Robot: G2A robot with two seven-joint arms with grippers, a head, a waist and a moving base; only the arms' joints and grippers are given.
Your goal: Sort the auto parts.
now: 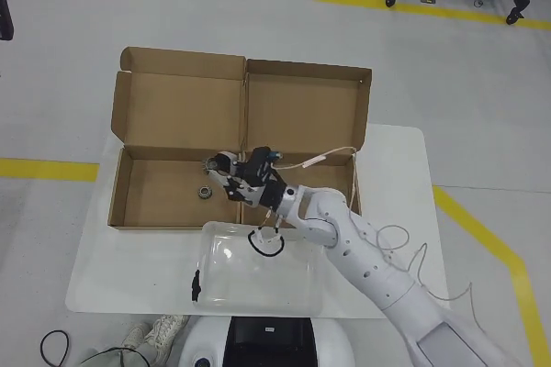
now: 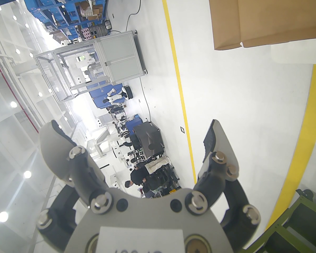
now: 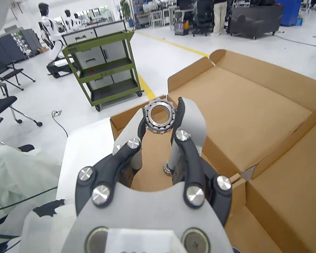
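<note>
My right gripper (image 1: 217, 166) (image 3: 160, 119) is shut on a silver roller bearing (image 1: 211, 163) (image 3: 160, 129), held above the left compartment of an open cardboard box (image 1: 156, 204) (image 3: 242, 106). A second bearing (image 1: 203, 192) (image 3: 166, 169) lies on the floor of that compartment, just below the held one. A black cable loop hangs from my right wrist over a clear plastic bin with a black patch on its left edge, at the table's front. My left gripper (image 2: 133, 132) is open with nothing between its fingers, off to the side of the box (image 2: 266, 9), with the floor beyond it.
The box's two lids (image 1: 243, 101) stand open at the back of the white table (image 1: 395, 183). The right arm lies across the box's right compartment and the bin's far corner. Bare table lies right of the box.
</note>
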